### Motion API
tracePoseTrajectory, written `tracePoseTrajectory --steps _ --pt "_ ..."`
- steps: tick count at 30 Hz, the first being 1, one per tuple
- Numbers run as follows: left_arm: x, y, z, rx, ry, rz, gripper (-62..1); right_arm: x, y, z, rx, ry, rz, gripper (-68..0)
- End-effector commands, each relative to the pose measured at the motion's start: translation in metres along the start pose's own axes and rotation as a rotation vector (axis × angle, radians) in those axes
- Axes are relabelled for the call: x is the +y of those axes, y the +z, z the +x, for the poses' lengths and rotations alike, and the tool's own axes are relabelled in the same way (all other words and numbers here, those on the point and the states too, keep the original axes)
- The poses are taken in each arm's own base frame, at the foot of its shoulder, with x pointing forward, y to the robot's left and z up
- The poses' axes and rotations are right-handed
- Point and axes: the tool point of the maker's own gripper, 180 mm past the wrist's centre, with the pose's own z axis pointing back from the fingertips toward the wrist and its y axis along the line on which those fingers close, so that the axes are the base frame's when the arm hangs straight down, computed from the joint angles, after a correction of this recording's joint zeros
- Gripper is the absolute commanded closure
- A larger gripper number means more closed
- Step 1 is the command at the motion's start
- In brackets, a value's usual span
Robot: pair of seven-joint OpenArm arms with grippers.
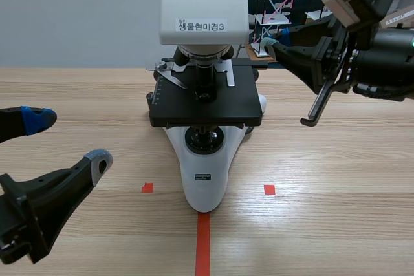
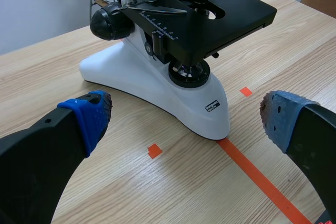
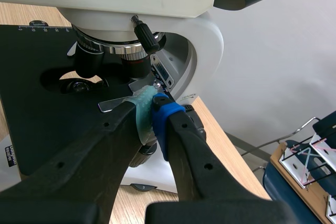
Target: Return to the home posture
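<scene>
— Pincers first: how do they stand?
— My left pincer (image 1: 68,139) hangs low, pads wide apart, gripping nothing, just short of the microscope (image 1: 204,179). My right pincer (image 3: 153,108) has its pads pressed together on nothing I can see, tip by the stage's (image 1: 207,101) far right corner. I judge that arm has the longer way home.
— And the microscope?
— Upright mid-bench, foot on the tape line (image 1: 203,244), which looks like its set spot. Pale wood bench (image 1: 336,179), grey wall (image 1: 77,11) behind, a rack (image 1: 275,4) at the back right

White microscope (image 1: 204,182) stands centred; wooden table (image 1: 336,224) beneath it.
</scene>
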Motion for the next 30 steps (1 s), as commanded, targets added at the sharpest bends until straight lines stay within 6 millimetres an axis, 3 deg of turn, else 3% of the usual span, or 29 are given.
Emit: tracePoseTrajectory --steps 1,26,30 --pt "-0.0019 0.0004 0.0054 -0.02 0.004 -0.002 -59.6 -0.0065 -0.0003 0.0103 -0.031 0.018 -0.01 0.0" --pt "-0.0019 0.0004 0.0054 -0.02 0.004 -0.002 -59.6 -0.0063 0.0002 0.0093 -0.028 0.016 -0.013 -0.3" --pt "-0.0019 0.0004 0.0054 -0.02 0.004 -0.002 -59.6 -0.0017 0.0065 0.0059 -0.039 -0.008 -0.028 -8.2"
